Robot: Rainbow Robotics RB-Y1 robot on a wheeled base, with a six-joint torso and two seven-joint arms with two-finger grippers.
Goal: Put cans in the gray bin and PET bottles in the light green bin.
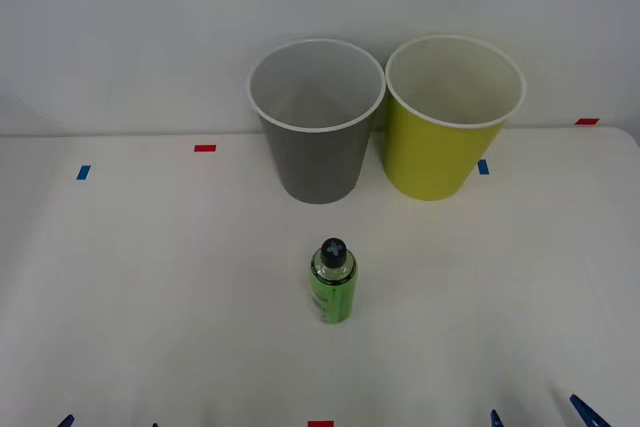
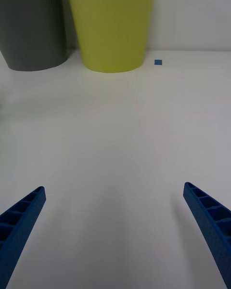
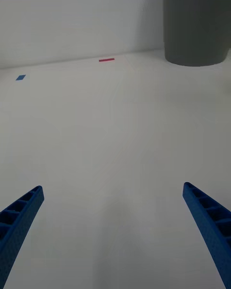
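Green plastic catches my eye first: the PET bottle [image 1: 333,282] stands upright on the white table [image 1: 150,277], dark round cap up, out in the open near the middle of my front view. It sits nearer to me than both bins, roughly in line with the gray one and well apart from it.

At the back of the table I've got the gray bin [image 1: 316,127] and the light green bin [image 1: 447,122] upright side by side, gray on my left, green on my right, rims very close together; I can't tell if they touch. Both mouths are open and I see pale walls inside.

My right gripper [image 2: 115,231] is low over bare table on the right, blue ribbed fingers [image 2: 209,221] spread wide with nothing between them. From its wrist camera the light green bin sits ahead with the gray bin beside it and a small blue tape mark [image 2: 158,62] near the green bin's foot.

My left gripper [image 3: 113,231] is likewise low on the left, fingers [image 3: 19,216] wide apart and holding nothing. Ahead of it I see the gray bin's base, a red tape mark [image 3: 106,59] and a blue one [image 3: 20,77] along the far edge.
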